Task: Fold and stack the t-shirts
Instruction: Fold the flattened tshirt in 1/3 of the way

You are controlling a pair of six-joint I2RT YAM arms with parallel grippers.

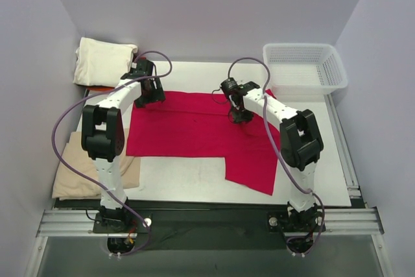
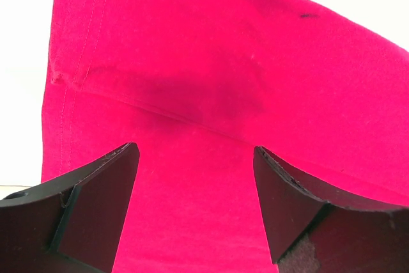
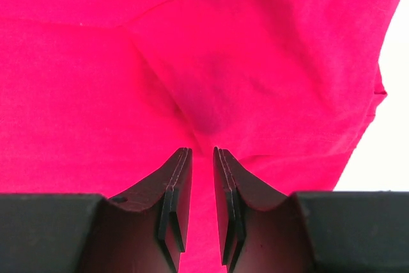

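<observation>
A crimson-red t-shirt (image 1: 188, 131) lies spread flat on the white table, with one flap reaching toward the near right. My left gripper (image 1: 150, 98) hovers over its far left corner. In the left wrist view that gripper (image 2: 195, 158) is wide open above the red cloth (image 2: 211, 62), with nothing between its fingers. My right gripper (image 1: 238, 116) is low over the shirt's far right part. In the right wrist view its jaws (image 3: 201, 151) stand a narrow gap apart, just behind a small pucker in the cloth (image 3: 204, 116).
A folded cream-white shirt (image 1: 102, 61) rests at the far left, with an orange-red sliver (image 1: 97, 88) below it. A tan-beige shirt (image 1: 71, 173) lies at the near left under the left arm. A white lattice basket (image 1: 301, 47) stands far right.
</observation>
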